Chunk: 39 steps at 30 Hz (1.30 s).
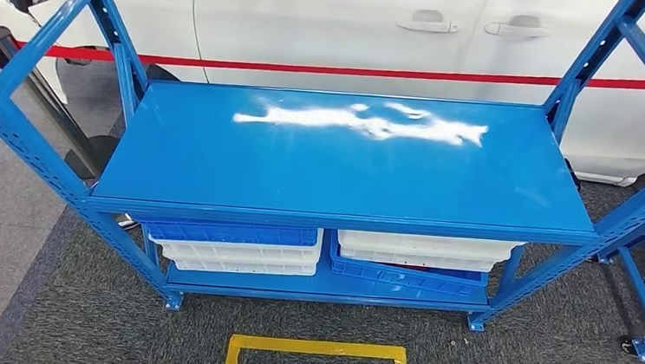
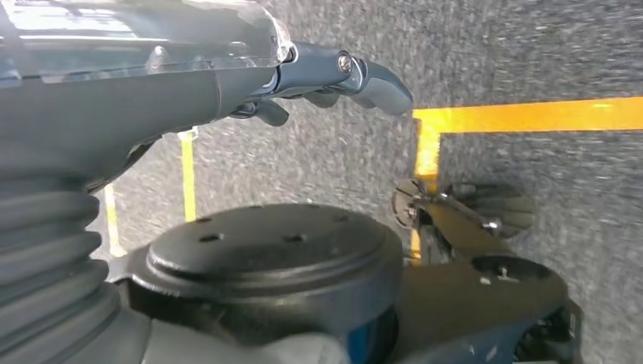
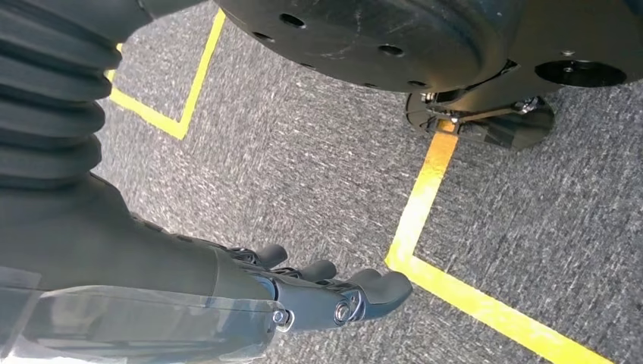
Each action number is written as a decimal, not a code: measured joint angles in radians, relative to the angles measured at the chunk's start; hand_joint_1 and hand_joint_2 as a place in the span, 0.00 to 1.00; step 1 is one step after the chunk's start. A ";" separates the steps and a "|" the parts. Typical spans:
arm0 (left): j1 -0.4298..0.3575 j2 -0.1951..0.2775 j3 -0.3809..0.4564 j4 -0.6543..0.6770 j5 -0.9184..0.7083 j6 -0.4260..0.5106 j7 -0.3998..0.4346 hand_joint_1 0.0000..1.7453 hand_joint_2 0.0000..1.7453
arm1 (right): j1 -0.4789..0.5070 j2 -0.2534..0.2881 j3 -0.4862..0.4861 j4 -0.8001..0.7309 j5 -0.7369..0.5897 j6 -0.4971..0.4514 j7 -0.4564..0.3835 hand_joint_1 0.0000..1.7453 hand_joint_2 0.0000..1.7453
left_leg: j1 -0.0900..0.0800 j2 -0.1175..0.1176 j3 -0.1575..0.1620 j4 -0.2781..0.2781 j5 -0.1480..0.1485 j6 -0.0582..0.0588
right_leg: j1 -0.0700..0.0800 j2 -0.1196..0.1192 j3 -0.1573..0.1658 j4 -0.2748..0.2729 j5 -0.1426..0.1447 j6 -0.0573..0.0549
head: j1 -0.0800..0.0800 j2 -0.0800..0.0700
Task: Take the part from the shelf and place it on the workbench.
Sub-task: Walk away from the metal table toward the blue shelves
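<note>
Shelf (image 1: 342, 221) of blue perforated steel stands square ahead of me, its glossy top deck (image 1: 216, 165) catching a white glare, with grey carpet (image 1: 73, 319) open along the near edge and a yellow taped square (image 1: 319, 349) marked on the floor just before it. On the lower level, under the deck's near lip, a blue bin (image 1: 230, 232) sits atop stacked white bins (image 1: 239, 255) at left; at right a white bin (image 1: 423, 246) rests on a tilted blue one (image 1: 398, 277). I cannot tell where the part lies; the deck hides the bins' insides. A white car (image 1: 331, 26) behind a red line (image 1: 354, 70) closes off the far side. My left hand (image 2: 318, 83) hangs over the carpet, fingers loosely extended and holding nothing; my right hand (image 3: 318, 292) hangs likewise, well apart from the shelf.
</note>
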<state>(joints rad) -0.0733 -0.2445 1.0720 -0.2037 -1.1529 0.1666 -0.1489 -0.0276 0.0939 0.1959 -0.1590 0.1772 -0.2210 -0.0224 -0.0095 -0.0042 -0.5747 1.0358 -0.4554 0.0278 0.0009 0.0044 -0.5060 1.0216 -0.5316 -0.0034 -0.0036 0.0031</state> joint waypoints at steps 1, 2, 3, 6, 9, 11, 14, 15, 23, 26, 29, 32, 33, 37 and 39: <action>-0.003 0.004 -0.003 0.000 -0.011 0.010 0.018 0.00 1.00 | 0.000 0.002 -0.004 0.000 -0.004 -0.009 -0.002 0.00 1.00 | 0.000 0.000 0.000 0.000 -0.001 -0.001 | 0.000 0.000 0.000 0.000 -0.001 0.000 | 0.000 0.000; -0.007 0.008 -0.006 0.000 -0.021 0.022 0.034 0.00 1.00 | 0.001 0.004 -0.009 0.000 -0.007 -0.019 -0.006 0.00 1.00 | 0.000 -0.001 0.001 0.000 -0.001 -0.001 | 0.000 -0.001 0.001 0.000 -0.001 -0.001 | 0.000 0.000; -0.010 0.010 -0.010 0.000 -0.028 0.036 0.046 0.00 1.00 | 0.001 0.005 -0.014 0.000 -0.010 -0.028 -0.011 0.00 1.00 | 0.000 -0.001 0.001 -0.001 -0.002 -0.002 | 0.000 -0.001 0.002 0.000 -0.002 -0.001 | 0.000 0.000; -0.019 0.015 -0.019 0.000 -0.046 0.079 0.066 0.00 1.00 | 0.002 0.008 -0.026 0.000 -0.016 -0.054 -0.028 0.00 1.00 | 0.000 -0.001 0.003 -0.001 -0.003 -0.002 | -0.001 -0.001 0.003 0.000 -0.003 0.000 | 0.000 0.000; -0.023 0.016 -0.025 0.000 -0.055 0.107 0.070 0.00 1.00 | 0.002 0.010 -0.035 0.000 -0.019 -0.065 -0.037 0.00 1.00 | 0.000 -0.001 0.003 -0.001 -0.004 -0.002 | -0.002 -0.001 0.004 -0.001 -0.003 0.000 | 0.000 0.000; -0.024 0.016 -0.027 0.000 -0.064 0.125 0.069 0.00 1.00 | 0.002 0.010 -0.041 0.000 -0.025 -0.062 -0.037 0.00 1.00 | 0.000 -0.001 0.003 -0.001 -0.004 -0.002 | -0.003 -0.001 0.004 -0.001 -0.003 0.000 | 0.000 0.000; -0.025 0.016 -0.038 0.000 -0.086 0.154 0.068 0.00 1.00 | 0.001 0.005 -0.056 0.000 -0.042 -0.059 -0.016 0.00 1.00 | 0.000 -0.001 0.003 -0.001 -0.004 -0.002 | -0.003 -0.001 0.004 -0.002 -0.004 0.001 | 0.000 0.000; -0.025 0.016 -0.044 0.000 -0.093 0.159 0.070 0.00 1.00 | 0.001 0.004 -0.062 0.000 -0.048 -0.062 -0.004 0.00 1.00 | 0.000 0.000 0.003 -0.001 -0.004 -0.001 | -0.003 -0.001 0.005 -0.002 -0.004 0.001 | 0.000 0.000; -0.028 0.016 -0.071 0.000 -0.124 0.164 0.090 0.00 0.75 | 0.000 -0.001 -0.089 0.000 -0.068 -0.084 0.078 0.00 1.00 | 0.000 0.000 0.003 -0.001 -0.005 -0.001 | -0.004 -0.001 0.005 -0.003 -0.004 0.001 | 0.000 0.000; -0.028 0.016 -0.083 0.000 -0.141 0.152 0.101 0.00 0.00 | -0.001 -0.001 -0.110 0.000 -0.097 -0.102 0.153 0.00 0.25 | 0.000 0.000 0.004 -0.001 -0.005 0.000 | -0.004 -0.001 0.006 -0.003 -0.004 0.001 | 0.000 0.000; -0.019 0.020 -0.096 0.000 -0.161 0.134 0.095 0.00 0.00 | -0.001 -0.003 -0.130 0.000 -0.107 -0.108 0.181 0.00 0.00 | 0.000 0.000 0.004 -0.001 -0.006 0.000 | -0.004 -0.001 0.006 -0.003 -0.004 0.001 | 0.000 0.000; -0.011 0.026 -0.109 0.000 -0.176 0.128 0.091 0.00 0.00 | -0.001 -0.006 -0.134 0.000 -0.095 -0.095 0.185 0.00 0.00 | 0.000 0.000 0.004 -0.001 -0.006 0.000 | -0.004 -0.001 0.005 -0.003 -0.004 0.002 | 0.000 0.000; -0.008 0.029 -0.113 0.000 -0.177 0.129 0.089 0.00 0.00 | -0.001 -0.006 -0.134 0.000 -0.092 -0.092 0.182 0.00 0.00 | 0.000 -0.001 0.004 -0.001 -0.006 0.000 | -0.004 0.000 0.005 -0.003 -0.004 0.002 | 0.000 0.000; 0.003 0.040 -0.122 0.000 -0.179 0.158 0.082 0.00 0.00 | -0.002 -0.008 -0.134 0.000 -0.079 -0.090 0.172 0.00 0.00 | 0.000 -0.001 0.004 -0.001 -0.006 0.000 | -0.004 -0.001 0.005 -0.003 -0.004 0.002 | 0.000 0.000; 0.006 0.046 -0.124 0.000 -0.181 0.176 0.082 0.00 0.00 | -0.002 -0.008 -0.134 0.000 -0.076 -0.091 0.169 0.00 0.00 | 0.000 -0.001 0.004 -0.001 -0.006 0.000 | -0.004 -0.001 0.005 -0.003 -0.005 0.002 | 0.000 0.000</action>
<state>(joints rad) -0.0668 -0.1982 0.9480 -0.2033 -1.3339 0.3425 -0.0666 -0.0301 0.0857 0.0622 -0.1591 0.1015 -0.3117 0.1464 -0.0098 -0.0051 -0.5709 1.0353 -0.4612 0.0282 -0.0027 0.0033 -0.5008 1.0188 -0.5362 -0.0011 -0.0038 0.0030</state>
